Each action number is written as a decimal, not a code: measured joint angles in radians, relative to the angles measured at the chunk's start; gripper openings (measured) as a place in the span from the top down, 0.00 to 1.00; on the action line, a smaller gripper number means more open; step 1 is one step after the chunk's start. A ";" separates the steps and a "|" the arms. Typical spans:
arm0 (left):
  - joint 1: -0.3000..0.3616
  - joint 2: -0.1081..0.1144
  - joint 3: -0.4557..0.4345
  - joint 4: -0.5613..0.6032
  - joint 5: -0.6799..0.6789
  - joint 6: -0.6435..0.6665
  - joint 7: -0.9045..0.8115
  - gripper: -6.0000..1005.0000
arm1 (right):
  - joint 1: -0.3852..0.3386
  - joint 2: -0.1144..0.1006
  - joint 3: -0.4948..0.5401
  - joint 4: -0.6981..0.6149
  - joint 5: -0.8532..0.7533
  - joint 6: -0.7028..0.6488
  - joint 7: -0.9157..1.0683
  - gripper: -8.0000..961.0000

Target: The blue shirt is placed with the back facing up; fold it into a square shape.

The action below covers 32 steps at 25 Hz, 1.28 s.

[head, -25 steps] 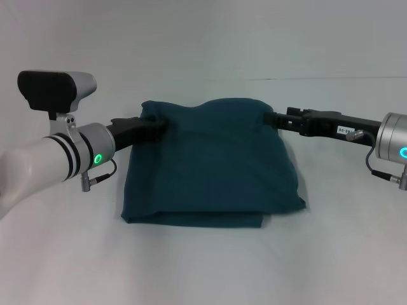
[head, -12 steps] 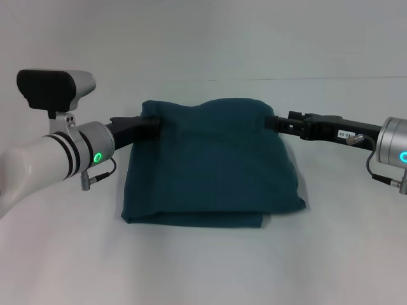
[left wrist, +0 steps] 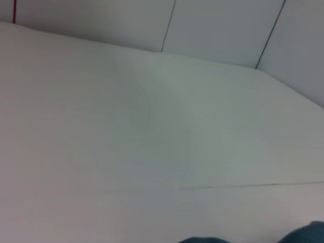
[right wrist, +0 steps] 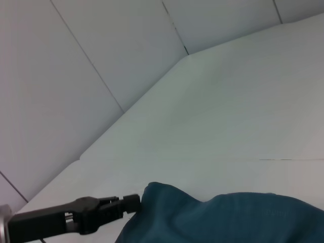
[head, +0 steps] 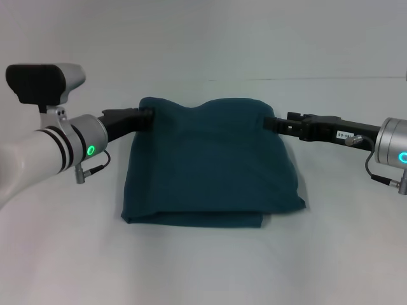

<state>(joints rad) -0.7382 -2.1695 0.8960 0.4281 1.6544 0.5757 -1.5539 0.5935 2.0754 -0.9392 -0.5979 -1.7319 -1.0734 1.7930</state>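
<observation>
The left gripper (head: 150,116) has just closed on the far left corner of the blue shirt (head: 210,165) and is holding the cloth's edge, while the right gripper (head: 270,122) is staying at the far right corner. The left jaws are clamped on the fabric; whether the right jaws are apart or clamped on it cannot be told. The shirt is lying folded into a rough square on the white table (head: 203,267), suggesting the fold is nearly done; a small white label on the right arm (head: 345,135) is too small to read.
</observation>
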 joint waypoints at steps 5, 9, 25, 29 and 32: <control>0.001 0.002 -0.002 0.006 -0.002 -0.012 0.000 0.91 | 0.000 0.000 0.000 0.000 -0.002 0.000 0.000 0.11; 0.002 0.002 -0.002 0.009 -0.006 -0.011 0.000 0.91 | 0.000 0.000 0.000 0.001 -0.004 0.000 0.000 0.11; 0.008 0.000 0.000 0.015 -0.009 -0.004 0.000 0.68 | 0.001 0.001 -0.002 0.016 -0.008 0.018 -0.010 0.11; 0.005 0.000 0.008 0.010 -0.009 -0.009 0.000 0.58 | 0.003 0.002 -0.003 0.017 -0.008 0.018 -0.010 0.11; 0.005 -0.001 0.010 0.009 -0.008 -0.008 0.000 0.53 | 0.005 0.002 -0.004 0.018 -0.008 0.018 -0.011 0.11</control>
<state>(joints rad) -0.7333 -2.1703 0.9063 0.4369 1.6461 0.5676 -1.5538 0.5980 2.0779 -0.9432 -0.5799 -1.7404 -1.0553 1.7825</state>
